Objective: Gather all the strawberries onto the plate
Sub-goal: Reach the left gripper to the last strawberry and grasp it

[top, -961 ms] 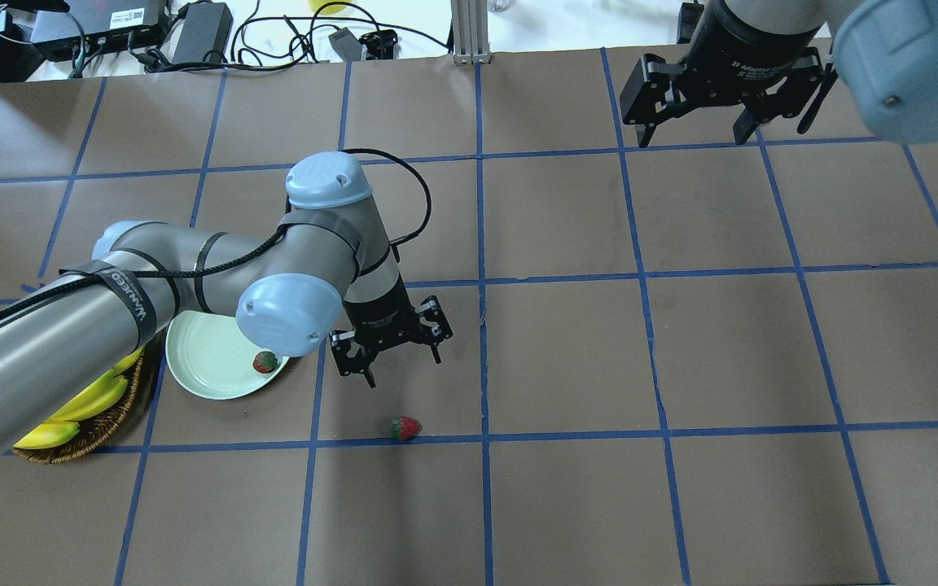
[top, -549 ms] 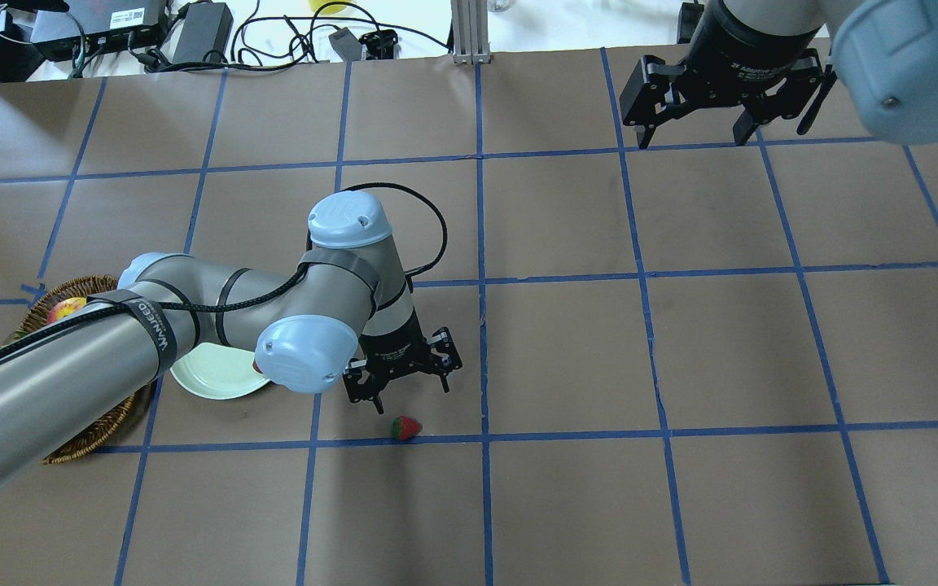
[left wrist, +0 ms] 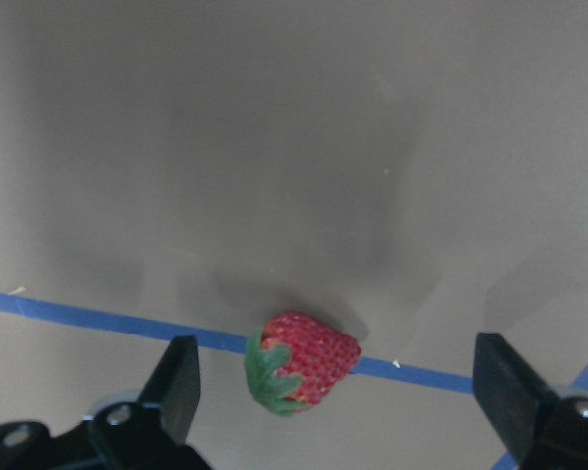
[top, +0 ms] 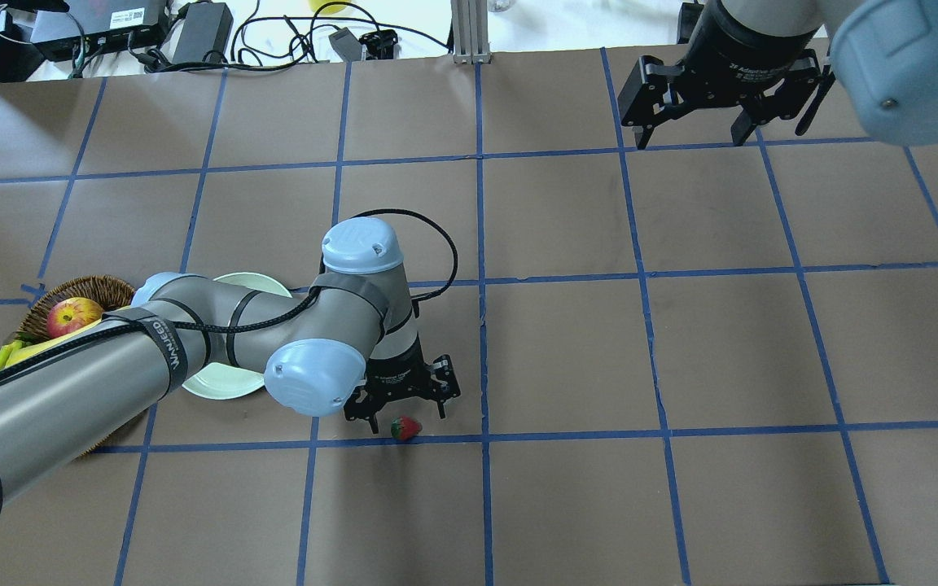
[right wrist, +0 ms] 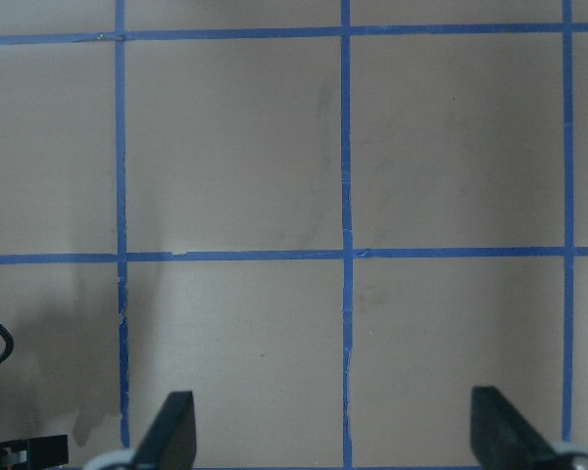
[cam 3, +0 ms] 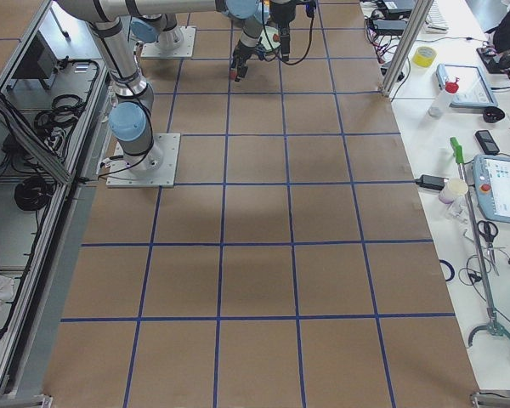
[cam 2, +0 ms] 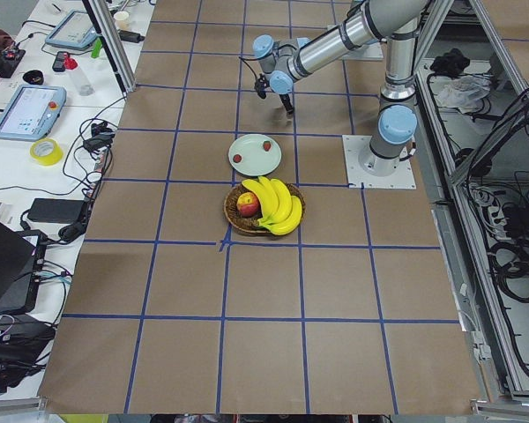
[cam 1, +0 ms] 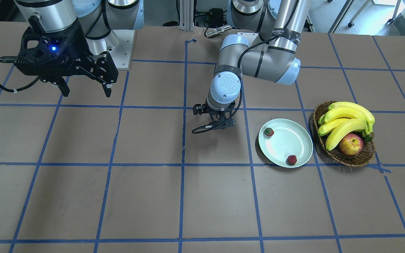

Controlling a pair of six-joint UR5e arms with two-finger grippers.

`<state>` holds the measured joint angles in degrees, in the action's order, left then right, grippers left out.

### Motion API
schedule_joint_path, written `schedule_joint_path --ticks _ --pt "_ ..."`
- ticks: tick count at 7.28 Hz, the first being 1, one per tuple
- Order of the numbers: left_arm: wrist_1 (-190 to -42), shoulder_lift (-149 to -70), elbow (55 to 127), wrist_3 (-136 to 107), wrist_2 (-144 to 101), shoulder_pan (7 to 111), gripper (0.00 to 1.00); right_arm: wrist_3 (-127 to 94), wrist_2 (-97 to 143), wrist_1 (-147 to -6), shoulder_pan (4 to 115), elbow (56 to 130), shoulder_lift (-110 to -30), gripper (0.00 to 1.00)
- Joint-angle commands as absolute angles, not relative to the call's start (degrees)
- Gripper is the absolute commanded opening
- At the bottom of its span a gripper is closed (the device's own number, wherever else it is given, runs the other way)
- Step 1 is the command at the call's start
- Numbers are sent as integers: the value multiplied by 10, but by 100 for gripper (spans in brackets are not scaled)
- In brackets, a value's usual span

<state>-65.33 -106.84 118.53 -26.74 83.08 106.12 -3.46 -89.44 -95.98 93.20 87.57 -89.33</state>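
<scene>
One strawberry (top: 406,427) lies on the table on a blue tape line; it also shows in the left wrist view (left wrist: 302,360). My left gripper (top: 408,420) is open and stands right over it, one finger on each side, not touching. Two strawberries (cam 1: 268,131) (cam 1: 291,160) lie in the mint-white plate (cam 1: 287,142). My left arm hides most of the plate (top: 221,382) in the overhead view. My right gripper (top: 693,140) is open and empty, high over the far right of the table.
A wicker basket (cam 1: 346,158) with bananas (cam 1: 346,117) and an apple (cam 1: 351,144) stands just beyond the plate, at the table's left side. Cables and power bricks (top: 200,32) lie past the far edge.
My left arm has swung away from the plate toward the near side and brought the open gripper down over the strawberry on the tape line. The right arm has hardly moved.
</scene>
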Motion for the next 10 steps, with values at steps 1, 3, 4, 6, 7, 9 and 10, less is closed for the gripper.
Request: schedule_joint_path --ticks 1,3,4,6,7,9,10 --pt "-657 -1069 1185 -256 832 1062 90 -34 -894 -960 932 875 -893 100" --pt "-656 -1069 1180 -252 826 1060 0 -34 -894 -961 932 875 -893 100" --pt "-653 -1069 1180 -252 827 1059 0 -34 -894 -960 932 875 -893 100" --pt "-654 -1069 1179 -255 826 1059 0 -34 -894 -961 932 875 -893 100" --pt "-647 -1066 1174 -250 827 1059 0 -34 -894 -960 931 875 -893 100" --pt "-677 -1063 1111 -214 834 1040 0 -34 -894 -960 931 875 -893 100" --pt "-707 -1063 1075 -189 836 1012 0 -34 -894 -960 931 875 -893 100"
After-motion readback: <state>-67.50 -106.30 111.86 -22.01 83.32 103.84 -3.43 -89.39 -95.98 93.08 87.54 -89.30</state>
